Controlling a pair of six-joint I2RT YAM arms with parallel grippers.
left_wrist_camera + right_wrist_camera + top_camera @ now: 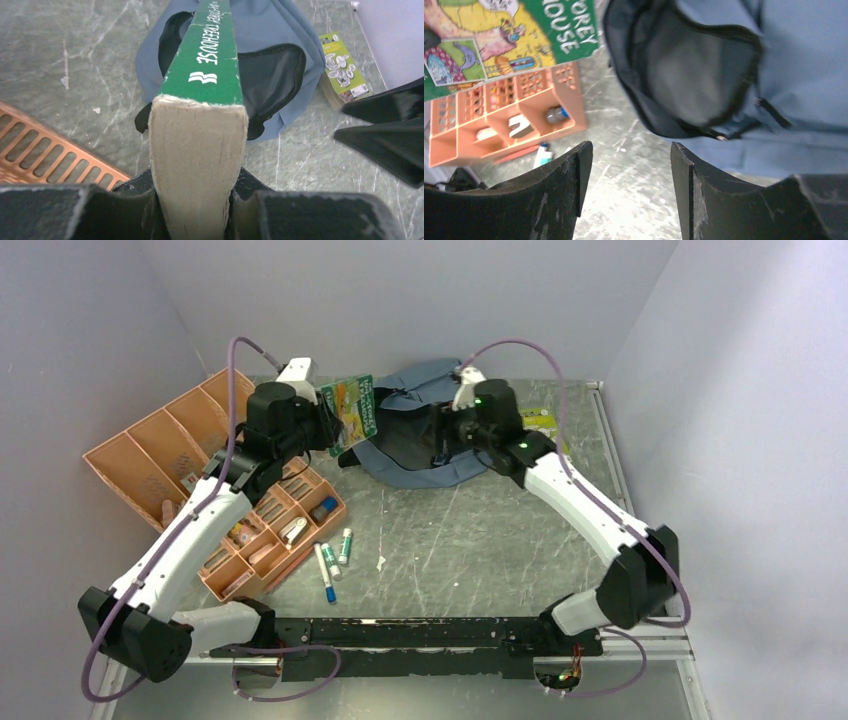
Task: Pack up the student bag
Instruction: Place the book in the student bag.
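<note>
The left gripper (197, 205) is pinching a green Treehouse paperback (212, 60) across its covers, fingers only as far apart as the book is thick. It is aiming the book at the student bag (295, 30), which is lying at the table's (470, 540) far middle with its main pocket gaping. The right gripper (631, 170), fingers parted and empty, is hovering beside that mouth, probably to hold it open.

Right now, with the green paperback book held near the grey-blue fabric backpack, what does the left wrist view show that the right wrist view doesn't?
Only left wrist: the left gripper clamped on the green paperback book at its page edge, and a second, yellow-green book lying flat on the table beside the grey-blue fabric backpack. Only right wrist: the held book's cartoon cover, filled compartments of the orange plastic tray, a marker on the table. Both: that backpack with its black-lined mouth open, the green book, part of the tray.
</note>
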